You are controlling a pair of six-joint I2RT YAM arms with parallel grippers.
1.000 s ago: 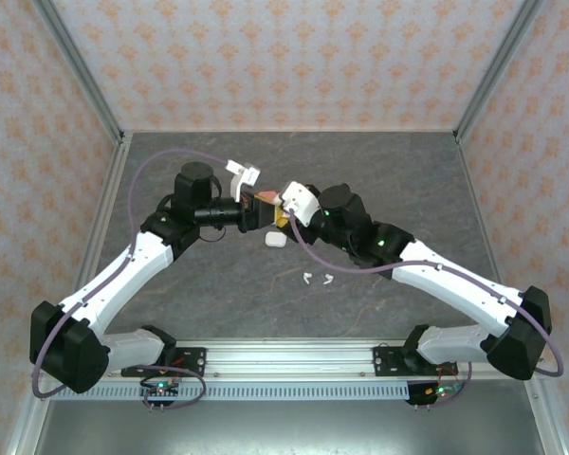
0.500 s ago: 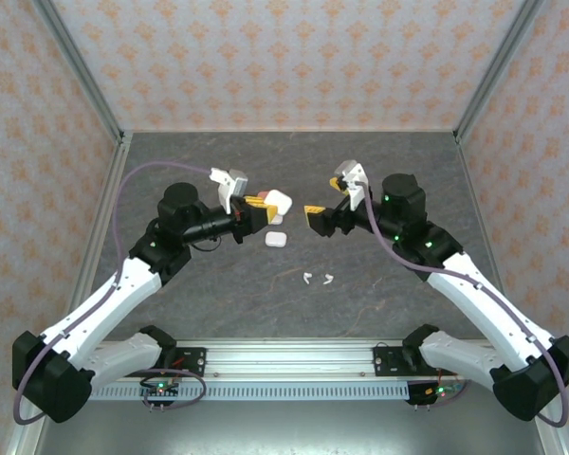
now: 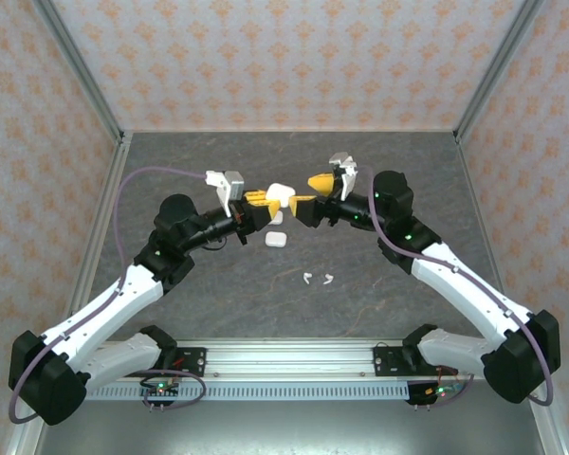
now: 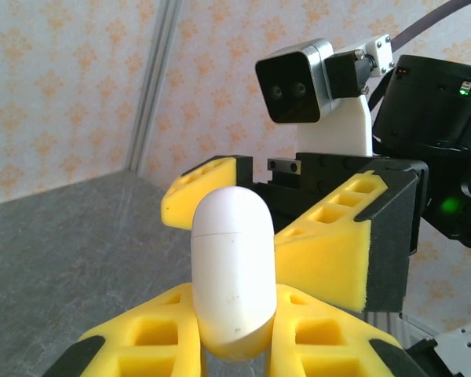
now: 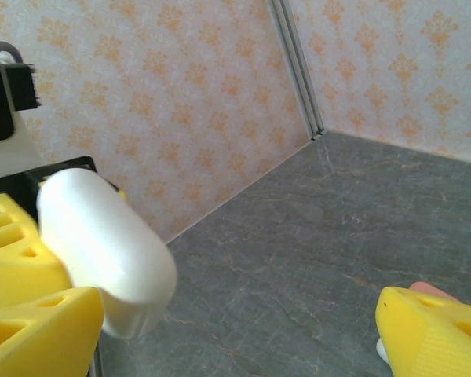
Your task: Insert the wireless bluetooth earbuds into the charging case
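Observation:
A white, closed charging case (image 3: 282, 195) (image 4: 234, 267) is held above the table with my left gripper (image 3: 266, 199) (image 4: 234, 342) shut on its lower end. My right gripper (image 3: 309, 191) (image 5: 235, 338) stands open just right of the case, one yellow finger on either side of the case's top in the left wrist view. The right wrist view has the case (image 5: 102, 243) close to the left finger. Two white earbuds (image 3: 306, 278) (image 3: 328, 279) lie on the table below the grippers.
A second white case (image 3: 275, 240) lies on the grey table (image 3: 389, 171) under the held one. Patterned walls with metal corner posts (image 3: 76, 76) enclose the table. A rail (image 3: 284, 365) runs along the near edge.
The right gripper pulled away to the right half a second ago and has now come back up to the case, open. The left gripper kept the case and rose slightly.

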